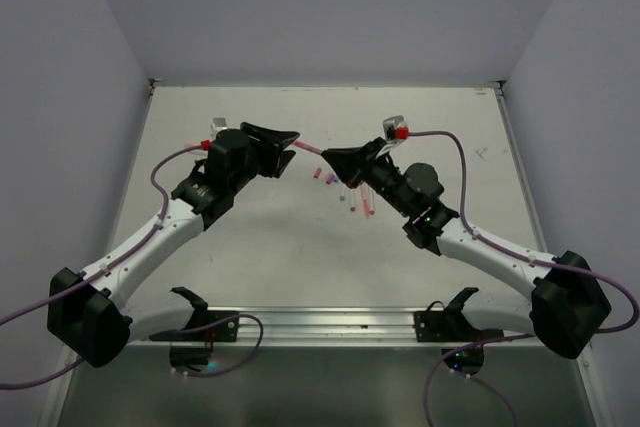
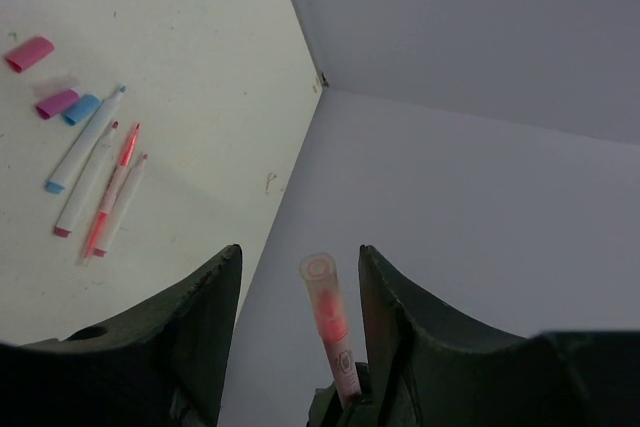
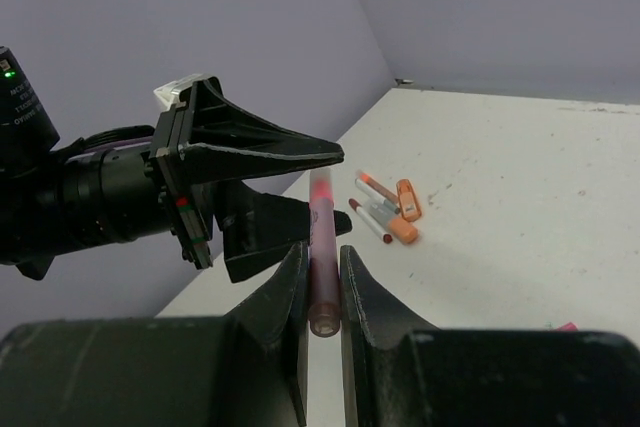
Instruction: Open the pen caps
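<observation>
A pale-barrelled pen (image 3: 322, 237) with a pink-red tip is held in the air by my right gripper (image 3: 322, 259), which is shut on its barrel. Its clear cap (image 2: 322, 292) points into my left gripper (image 2: 300, 252), whose jaws stand apart around it, the cap close to the right finger (image 2: 385, 297). From above, the left gripper (image 1: 288, 143) and the right gripper (image 1: 332, 157) meet tip to tip over the table's far middle, with the pen (image 1: 310, 149) between them.
Loose pink (image 2: 30, 53), purple (image 2: 57, 103) and blue (image 2: 82, 108) caps lie on the table beside several uncapped pale pens (image 2: 85, 147). Two orange markers (image 3: 405, 212) lie with other thin pens (image 3: 368, 219). The pile (image 1: 352, 197) sits under the left arm.
</observation>
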{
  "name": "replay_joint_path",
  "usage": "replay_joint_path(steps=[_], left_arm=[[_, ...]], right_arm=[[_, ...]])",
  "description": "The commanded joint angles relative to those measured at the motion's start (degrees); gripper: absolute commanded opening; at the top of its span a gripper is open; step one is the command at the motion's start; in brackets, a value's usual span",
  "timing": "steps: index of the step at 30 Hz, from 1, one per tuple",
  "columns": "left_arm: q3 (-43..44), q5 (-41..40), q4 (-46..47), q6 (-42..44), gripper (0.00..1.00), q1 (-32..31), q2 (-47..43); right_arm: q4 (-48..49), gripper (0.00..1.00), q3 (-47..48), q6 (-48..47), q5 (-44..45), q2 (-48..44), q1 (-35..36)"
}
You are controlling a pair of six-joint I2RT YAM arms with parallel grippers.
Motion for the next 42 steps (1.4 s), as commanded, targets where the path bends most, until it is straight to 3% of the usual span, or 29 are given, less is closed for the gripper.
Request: replay_joint_path(steps=[1,10,14,22,24,27,28,36,42], left_arm=[[1.94,-2.15,2.58,-2.19,0.53,-0.20,0.58],[2.47,-1.89,3.64,-2.63,0.44,-0.20,0.85],[2.82,-1.36,4.34,-2.28,0.34,-0.20,0.76],[2.38,-2.33,4.43,-1.50,0.05,-0.20,-0.12],[2.47,-3.03,4.26,-0.79,0.00,-0.20,-0.21],[3.43,-3.91,3.64,2.01,0.00,-0.20,-0.47],[3.61,-4.08,3.64,2.89,0.00,-0.20,-0.38],[4.05,-1.98,9.07,15.01,0.00,-0.11,0.14],[7.39,5.57,10.40,35.03,0.00,-0.02,3.92]], right_arm=[[4.51,0.00,0.42,-1.96,1.66,0.57,0.86],[5.21,0.00,0.42,-3.19,2.36,1.71,2.53],[5.21,0.00,0.33,-4.25,2.71,2.07,3.24],[4.69,0.00,-0.29,-4.69,2.63,2.07,3.94],[4.07,0.07,-0.63,-4.51,2.28,1.63,3.85],[0.48,0.38,-0.03,-4.25,1.75,-0.30,3.94],[-1.01,0.42,0.33,-4.16,1.22,-1.44,3.94],[-21.92,0.72,5.06,-5.30,3.68,-8.74,3.94],[-40.03,0.86,15.17,-8.99,1.49,-7.87,3.68]])
